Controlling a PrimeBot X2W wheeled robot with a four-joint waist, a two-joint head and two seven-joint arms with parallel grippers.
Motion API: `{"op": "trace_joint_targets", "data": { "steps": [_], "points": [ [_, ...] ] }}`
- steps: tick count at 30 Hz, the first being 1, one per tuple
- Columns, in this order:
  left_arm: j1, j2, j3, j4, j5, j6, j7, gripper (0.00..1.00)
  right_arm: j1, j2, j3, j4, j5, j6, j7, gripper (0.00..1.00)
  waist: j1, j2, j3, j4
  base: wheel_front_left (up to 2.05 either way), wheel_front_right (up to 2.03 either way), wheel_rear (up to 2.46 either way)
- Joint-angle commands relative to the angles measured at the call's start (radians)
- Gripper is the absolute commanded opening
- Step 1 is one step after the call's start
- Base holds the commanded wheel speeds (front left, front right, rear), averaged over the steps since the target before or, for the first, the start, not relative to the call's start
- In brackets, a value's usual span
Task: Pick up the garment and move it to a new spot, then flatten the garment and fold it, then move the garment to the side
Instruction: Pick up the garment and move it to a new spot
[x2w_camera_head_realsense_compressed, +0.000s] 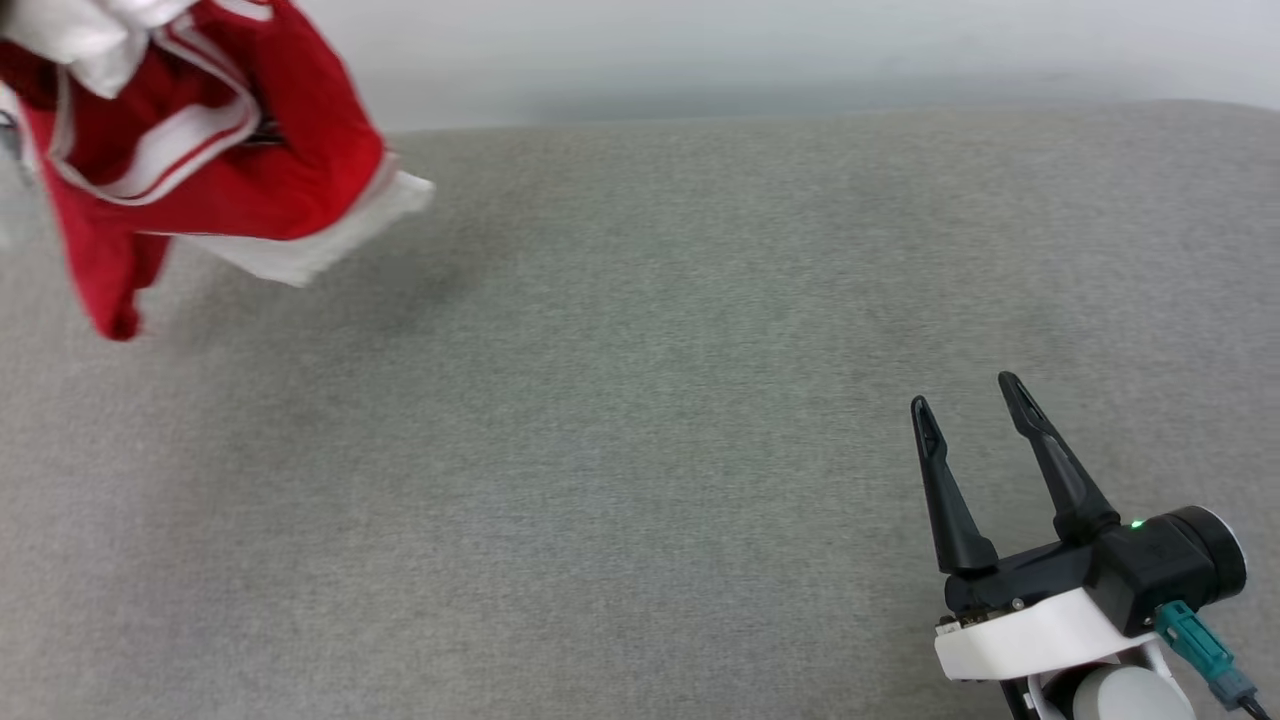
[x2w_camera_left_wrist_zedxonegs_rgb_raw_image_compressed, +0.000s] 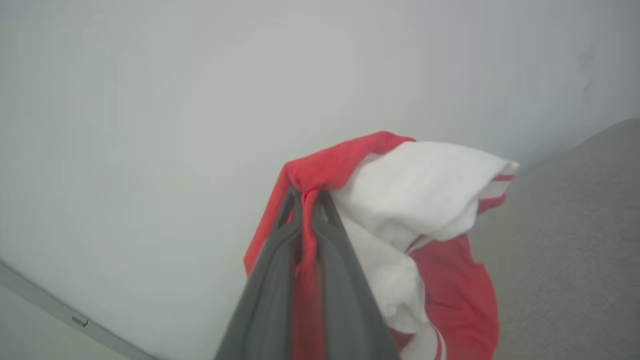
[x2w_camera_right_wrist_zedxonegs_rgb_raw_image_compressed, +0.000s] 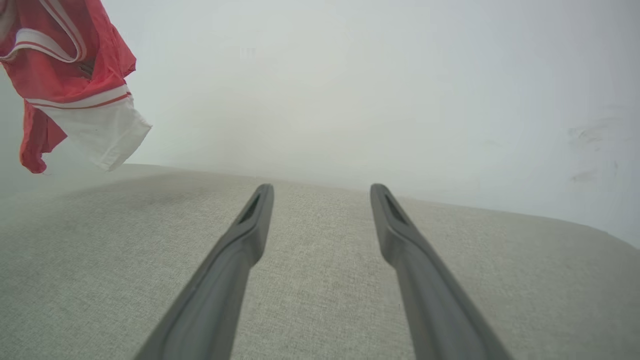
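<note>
Left gripper clenched on bunched shirt, which hangs clear above grey surface, far left. Right gripper spread wide, low right, well apart. Pale wall behind.

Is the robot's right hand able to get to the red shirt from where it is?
Maybe. The open right gripper has only bare grey surface between it and the garment, but the garment hangs far across, pinched in the left gripper.
</note>
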Motion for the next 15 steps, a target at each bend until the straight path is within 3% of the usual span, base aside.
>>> {"op": "trace_joint_targets", "data": {
  "steps": [1, 7, 10, 15],
  "points": [
    [-0.018, -0.014, -0.006, -0.015, 0.015, 0.007, -0.010, 0.00, 0.005, -0.001, -0.001, -0.001, 0.007, 0.000, -0.002, 1.00, 0.0003, 0.0000, -0.015, -0.028, 0.00, 0.00, 0.00],
    [-0.009, -0.114, -0.064, -0.101, 0.072, 0.025, -0.027, 0.00, 0.007, 0.000, -0.014, -0.004, 0.009, 0.000, -0.002, 1.00, 0.0003, 0.0000, -0.021, -0.080, 0.00, 0.00, 0.00],
    [0.030, -0.196, -0.112, -0.144, 0.107, 0.058, -0.046, 0.00, 0.008, 0.000, -0.020, -0.003, 0.010, 0.000, -0.002, 1.00, 0.0003, 0.0000, -0.023, -0.102, 0.00, 0.00, 0.00],
    [0.135, -0.380, -0.220, -0.174, 0.151, 0.128, -0.078, 0.00, 0.008, 0.000, -0.028, -0.002, 0.002, 0.000, -0.002, 1.00, 0.0003, 0.0000, -0.031, -0.134, 0.00, 0.00, 0.00]
  ]
}}
